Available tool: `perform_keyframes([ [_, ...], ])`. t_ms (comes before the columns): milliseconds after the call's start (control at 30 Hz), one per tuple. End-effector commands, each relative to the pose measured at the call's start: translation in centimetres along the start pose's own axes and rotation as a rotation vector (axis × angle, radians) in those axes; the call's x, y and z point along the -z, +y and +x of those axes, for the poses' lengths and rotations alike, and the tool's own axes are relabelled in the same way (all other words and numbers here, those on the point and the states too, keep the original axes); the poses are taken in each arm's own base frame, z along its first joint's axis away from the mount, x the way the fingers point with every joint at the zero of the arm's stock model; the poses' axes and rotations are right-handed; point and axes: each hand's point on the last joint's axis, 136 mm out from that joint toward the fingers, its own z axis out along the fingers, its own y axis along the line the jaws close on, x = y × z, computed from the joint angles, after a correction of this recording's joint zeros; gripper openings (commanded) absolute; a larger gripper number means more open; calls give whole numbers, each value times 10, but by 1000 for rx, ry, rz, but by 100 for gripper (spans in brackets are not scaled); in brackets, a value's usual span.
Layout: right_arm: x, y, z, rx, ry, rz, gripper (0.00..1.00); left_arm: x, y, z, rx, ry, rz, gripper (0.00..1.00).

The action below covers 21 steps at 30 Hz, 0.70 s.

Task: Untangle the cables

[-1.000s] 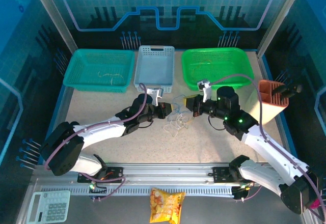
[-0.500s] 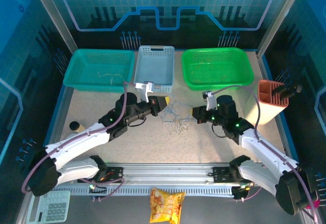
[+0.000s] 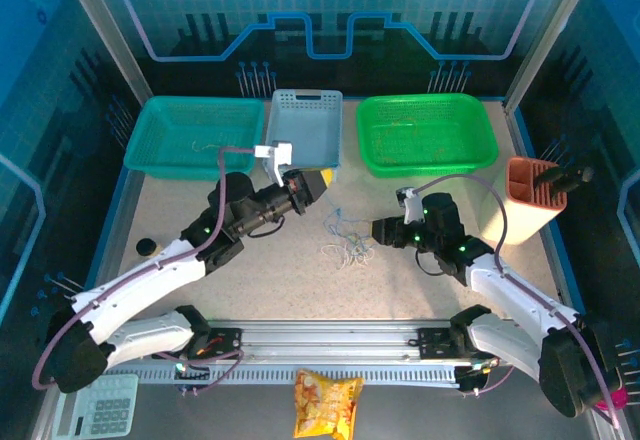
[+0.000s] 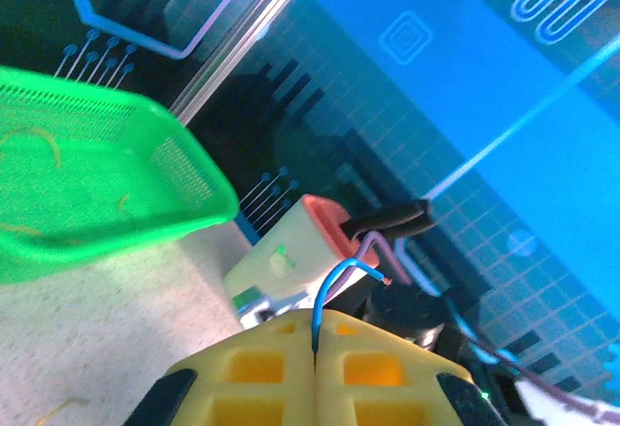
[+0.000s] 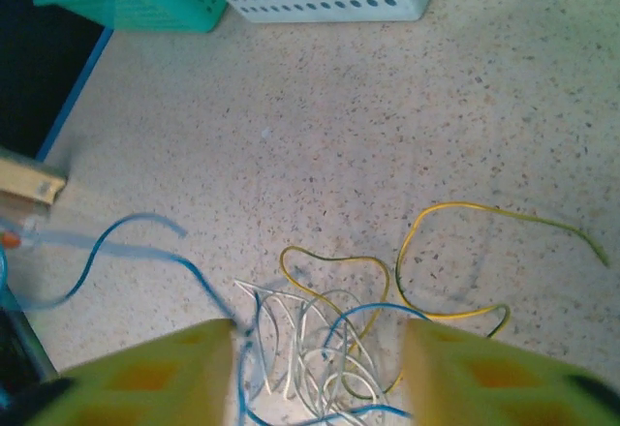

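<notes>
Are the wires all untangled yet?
Not yet. A few wires already lie in the green basket. The left gripper pinches a blue wire. The right gripper is open by the clump, where white, blue and yellow ones are tangled.

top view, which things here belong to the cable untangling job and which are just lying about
Job: cables; blue wire pinched in left tool; open right tool; teal basket; white basket; green basket.
Lying about: snack bag; calculator; orange holder.

Speckled table (image 3: 300,295) carries cables (image 3: 345,245), teal basket (image 3: 165,130), white basket (image 3: 302,125), green basket (image 3: 462,120)
</notes>
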Motion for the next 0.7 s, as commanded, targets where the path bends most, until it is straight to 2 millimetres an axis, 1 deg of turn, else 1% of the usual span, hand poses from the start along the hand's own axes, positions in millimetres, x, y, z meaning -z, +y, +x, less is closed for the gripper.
perform_keyframes([
  [0, 14, 17, -25, 42, -66, -39, 62, -4, -30, -21, 9, -27, 85, 0],
  [67, 21, 23, -31, 53, -85, -46, 68, -7, -32, -23, 13, -20, 83, 0],
  [167, 34, 32, -40, 71, -118, -56, 73, -11, -31, -23, 18, -11, 74, 0],
  [267, 47, 46, -48, 103, -157, -95, 80, -14, -29, -22, 26, -9, 71, 0],
  [400, 57, 65, -57, 161, -204, -151, 88, -18, -30, -23, 41, -4, 73, 0],
  [533, 58, 89, -68, 217, -236, -211, 90, -22, -28, -22, 52, 5, 68, 0],
  [667, 49, 116, -76, 294, -241, -251, 91, -26, -31, -22, 62, 7, 72, 0],
])
